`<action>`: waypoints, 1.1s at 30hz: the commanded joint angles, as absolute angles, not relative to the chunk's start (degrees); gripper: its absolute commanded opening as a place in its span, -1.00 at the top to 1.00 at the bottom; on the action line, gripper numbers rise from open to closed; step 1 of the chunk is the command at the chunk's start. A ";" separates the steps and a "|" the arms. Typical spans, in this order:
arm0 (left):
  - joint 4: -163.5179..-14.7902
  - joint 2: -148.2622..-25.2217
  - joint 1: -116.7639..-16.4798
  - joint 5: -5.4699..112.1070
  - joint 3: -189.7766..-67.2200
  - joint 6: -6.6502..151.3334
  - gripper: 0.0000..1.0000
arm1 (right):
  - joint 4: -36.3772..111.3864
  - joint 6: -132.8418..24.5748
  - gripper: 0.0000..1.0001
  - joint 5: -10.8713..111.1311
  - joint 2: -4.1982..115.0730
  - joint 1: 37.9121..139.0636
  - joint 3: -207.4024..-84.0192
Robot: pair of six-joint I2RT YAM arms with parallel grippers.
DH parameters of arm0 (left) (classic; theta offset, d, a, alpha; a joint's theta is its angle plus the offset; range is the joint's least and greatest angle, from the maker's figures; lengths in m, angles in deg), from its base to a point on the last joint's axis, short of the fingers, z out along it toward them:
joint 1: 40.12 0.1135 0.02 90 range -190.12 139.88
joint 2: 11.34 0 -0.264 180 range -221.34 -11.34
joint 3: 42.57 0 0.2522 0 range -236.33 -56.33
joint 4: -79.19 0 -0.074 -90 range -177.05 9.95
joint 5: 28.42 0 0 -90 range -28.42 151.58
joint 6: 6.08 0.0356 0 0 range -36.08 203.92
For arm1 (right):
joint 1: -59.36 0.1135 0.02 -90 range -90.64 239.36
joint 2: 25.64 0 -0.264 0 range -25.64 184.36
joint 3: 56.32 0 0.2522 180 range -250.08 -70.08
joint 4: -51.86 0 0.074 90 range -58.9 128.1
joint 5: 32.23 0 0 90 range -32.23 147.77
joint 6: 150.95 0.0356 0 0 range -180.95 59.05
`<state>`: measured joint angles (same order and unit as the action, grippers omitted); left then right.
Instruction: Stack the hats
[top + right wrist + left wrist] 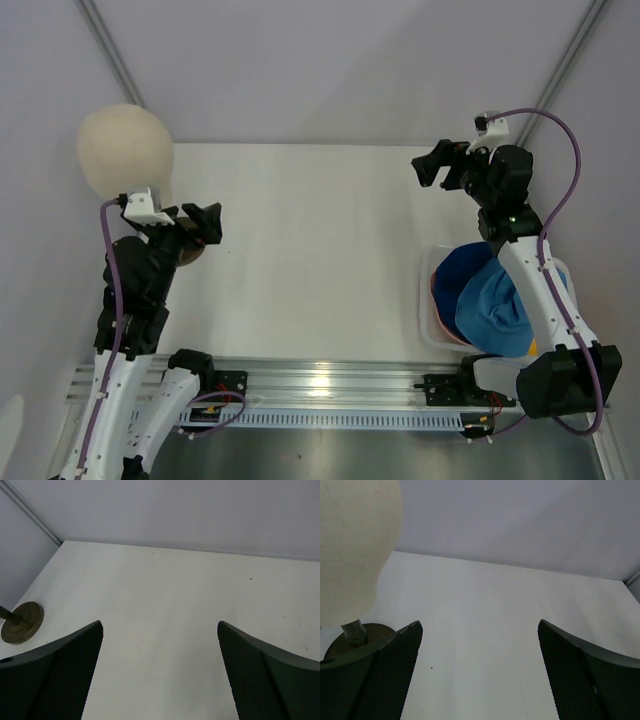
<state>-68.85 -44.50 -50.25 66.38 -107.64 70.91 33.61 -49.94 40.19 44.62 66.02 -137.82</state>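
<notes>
The hats lie piled in a white basket point(422, 300) at the right edge of the table. A dark navy hat point(462, 270) and a light blue hat point(492, 312) lie on top. A pink edge point(437, 291) and a yellow sliver point(533, 347) show beneath them. My right arm crosses over the pile. My right gripper point(430, 165) is open and empty at the far right of the table, above bare tabletop point(160, 624). My left gripper point(207, 222) is open and empty at the left, beside the mannequin stand point(480, 624). No hat shows in either wrist view.
A cream mannequin head point(122, 150) stands at the far left on a dark round base point(340, 641). The base also shows in the right wrist view point(22, 622). Grey walls enclose the white table point(310, 250) at the back and sides.
</notes>
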 commanded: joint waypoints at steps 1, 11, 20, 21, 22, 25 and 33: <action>-69.56 -44.74 -49.97 67.11 -107.92 71.27 -0.99 | 35.55 -49.35 -0.99 41.07 42.74 66.31 -138.72; -64.84 -46.75 -49.97 69.31 -108.79 53.16 -0.99 | 39.95 -49.17 -0.99 40.90 44.75 66.30 -138.62; -68.60 -30.43 -48.65 78.78 -79.82 14.87 -0.99 | 45.31 -49.87 -0.99 40.98 47.30 66.31 -140.39; -69.20 -29.10 -48.21 79.76 -76.84 13.88 -0.99 | 45.57 -49.96 -0.98 40.90 47.83 66.39 -141.00; -70.25 -27.61 -47.25 80.56 -75.76 13.26 -0.99 | 45.48 -49.96 -0.99 40.37 48.36 66.31 -141.27; -76.66 -23.12 -44.10 81.97 -69.00 13.43 -0.99 | 44.87 -49.87 -0.99 38.79 50.46 66.22 -142.50; -102.23 -31.68 -20.31 64.24 -57.30 9.57 -0.99 | 47.85 -46.10 -0.99 33.52 53.81 64.29 -142.85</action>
<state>-85.14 -25.73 -29.27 72.48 -59.82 13.01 43.38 -48.35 37.24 53.12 65.49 -140.27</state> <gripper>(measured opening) 0.994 0.993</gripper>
